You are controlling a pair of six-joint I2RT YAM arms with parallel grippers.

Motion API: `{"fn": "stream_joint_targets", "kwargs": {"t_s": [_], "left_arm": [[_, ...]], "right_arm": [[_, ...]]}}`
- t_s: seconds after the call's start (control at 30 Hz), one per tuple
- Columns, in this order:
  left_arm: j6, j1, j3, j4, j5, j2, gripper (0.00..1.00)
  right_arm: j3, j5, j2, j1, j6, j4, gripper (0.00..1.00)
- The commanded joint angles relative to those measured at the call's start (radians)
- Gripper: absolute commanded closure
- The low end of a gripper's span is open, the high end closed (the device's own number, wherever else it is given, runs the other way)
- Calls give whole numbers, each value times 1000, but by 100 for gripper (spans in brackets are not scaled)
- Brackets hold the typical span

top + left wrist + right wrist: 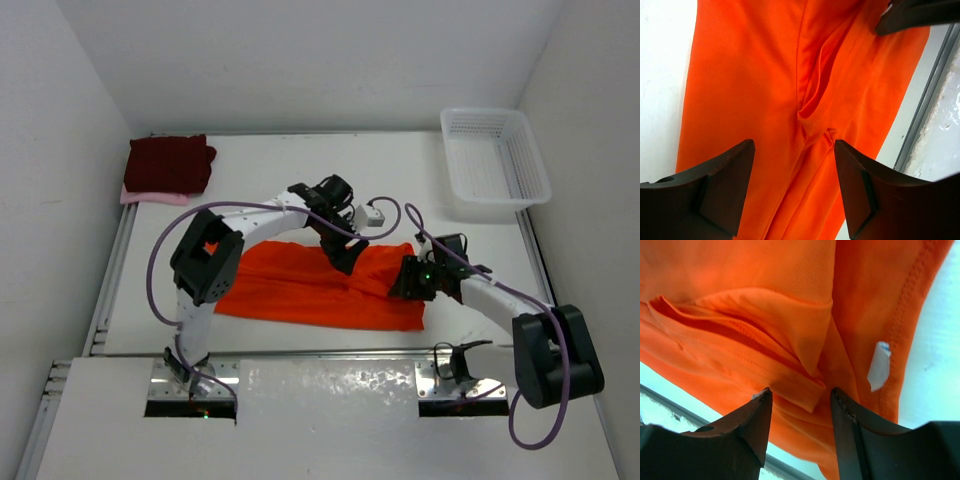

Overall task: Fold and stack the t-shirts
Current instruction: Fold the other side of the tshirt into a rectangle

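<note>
Orange t-shirt point(290, 290): you'll find it lying flat on the worktop point(270, 180) as a long band across the middle, rumpled into folds towards its right end.
Left end effector point(345, 255): its jaws stand apart above the creased middle of the orange cloth. In your left wrist view nothing is caught between the fingers point(725, 190).
Right end effector point(405, 280): it sits low over the shirt's right end, jaws apart. In your right wrist view a folded flap of orange cloth lies just beyond the fingertips point(752, 420), not pinched.
Label point(879, 366): a small white tag shows near the stitched hem, right of the right end effector.
Maroon t-shirt point(168, 163): folded, at the far left corner of the worktop, well apart from both arms.
Pink t-shirt point(150, 197): under the maroon one, only its near edge showing.
Basket point(495, 155): white lattice, at the far right corner.
</note>
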Motion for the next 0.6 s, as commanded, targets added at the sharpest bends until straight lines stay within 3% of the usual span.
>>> {"fn": "stream_joint_targets", "kwargs": {"t_s": [0.0, 0.07, 0.17, 0.27, 0.57], "left_arm": [[-59, -22, 24, 84, 70, -19, 37], [-77, -39, 2, 102, 74, -6, 37], [-93, -47, -4, 116, 64, 24, 39], [-120, -49, -29, 137, 131, 35, 42], [-65, -64, -70, 102, 1, 47, 66]], "right_arm": [[-19, -20, 14, 0, 30, 110, 52], [-29, -23, 17, 0, 38, 138, 53], [-40, -24, 20, 0, 45, 155, 64], [-46, -29, 25, 0, 51, 167, 69], [-43, -38, 53, 0, 65, 192, 78]]}}
